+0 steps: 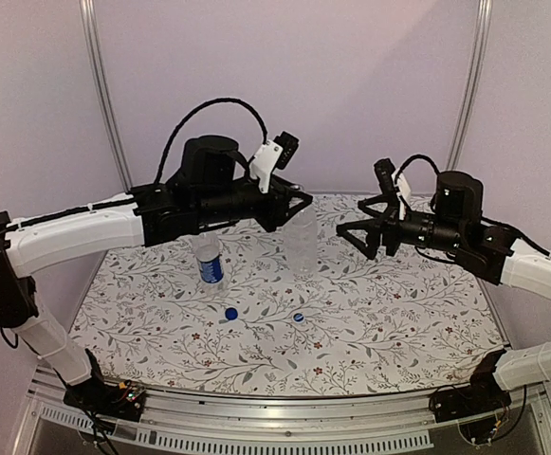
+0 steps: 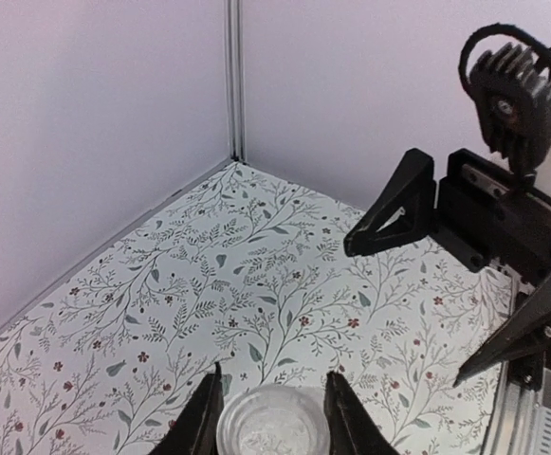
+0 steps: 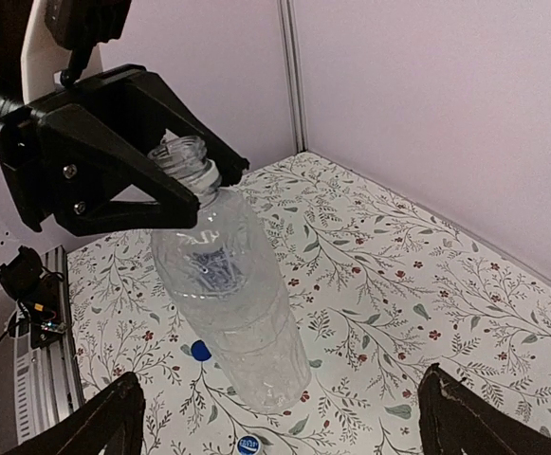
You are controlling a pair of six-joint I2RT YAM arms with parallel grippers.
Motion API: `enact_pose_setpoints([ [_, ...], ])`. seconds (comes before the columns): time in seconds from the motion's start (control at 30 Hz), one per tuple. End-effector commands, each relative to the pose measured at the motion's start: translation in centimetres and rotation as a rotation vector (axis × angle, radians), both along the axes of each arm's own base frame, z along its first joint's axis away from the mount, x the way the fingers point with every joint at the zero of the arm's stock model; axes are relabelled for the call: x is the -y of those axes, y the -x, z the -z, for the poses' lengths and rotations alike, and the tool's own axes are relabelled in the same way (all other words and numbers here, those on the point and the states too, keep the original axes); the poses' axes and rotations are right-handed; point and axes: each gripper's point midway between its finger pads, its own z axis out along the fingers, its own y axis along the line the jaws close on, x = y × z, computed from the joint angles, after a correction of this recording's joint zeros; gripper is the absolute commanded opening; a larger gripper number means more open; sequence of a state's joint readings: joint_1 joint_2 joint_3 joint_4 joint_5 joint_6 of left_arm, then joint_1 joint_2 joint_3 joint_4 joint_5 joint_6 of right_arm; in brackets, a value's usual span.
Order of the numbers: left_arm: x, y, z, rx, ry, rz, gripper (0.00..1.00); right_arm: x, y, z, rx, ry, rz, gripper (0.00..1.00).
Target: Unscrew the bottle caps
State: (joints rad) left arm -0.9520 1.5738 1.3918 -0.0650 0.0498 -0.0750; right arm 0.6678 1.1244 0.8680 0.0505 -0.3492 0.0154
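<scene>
left gripper (image 1: 299,210): mine, almost fully closed and clamped on the neck of the plain bottle (image 3: 232,303), one finger on either side just under the threaded mouth.
right gripper (image 1: 358,237): mine, spread wide with nothing in it. It faces the plain bottle from the side and stands apart from it.
plain bottle: clear, unlabelled and ribbed. It hangs below my left fingers and leans slightly in the right wrist view. Its base is clear of the table (image 1: 398,322).
bottle mouth (image 2: 273,425): open and uncapped, showing as a whitish ring between my left fingertips.
labelled bottle (image 1: 209,261): clear with a dark blue band, upright on the table. It is under my left forearm, behind and to the outer side of the left gripper. Its top is too small to judge.
blue cap (image 1: 230,313): solid blue, lying loose on the table on the near side of the labelled bottle, well below my left gripper.
whitish cap (image 1: 298,317): blue top, lying loose on the table. It is just on the near side of the plain bottle, nearly straight under my left gripper.
table: floral-patterned surface.
</scene>
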Motion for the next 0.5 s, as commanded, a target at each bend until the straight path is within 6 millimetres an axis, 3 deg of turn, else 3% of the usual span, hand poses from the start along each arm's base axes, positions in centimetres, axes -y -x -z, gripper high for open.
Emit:
enact_pose_setpoints([
  [0.0, -0.8, -3.4, 3.9, 0.008, -0.087, -0.120, 0.00, 0.8, -0.4, 0.8, -0.025, -0.001, 0.059, 0.99],
  [0.23, 0.7, -5.7, 7.5, 0.013, -0.120, -0.155, 0.00, 0.8, -0.4, 1.7, -0.044, 0.005, 0.058, 0.99],
  [0.47, 1.4, -6.6, 10.5, -0.009, -0.141, -0.164, 0.00, 1.5, -0.1, 1.9, -0.035, 0.013, 0.075, 0.99],
])
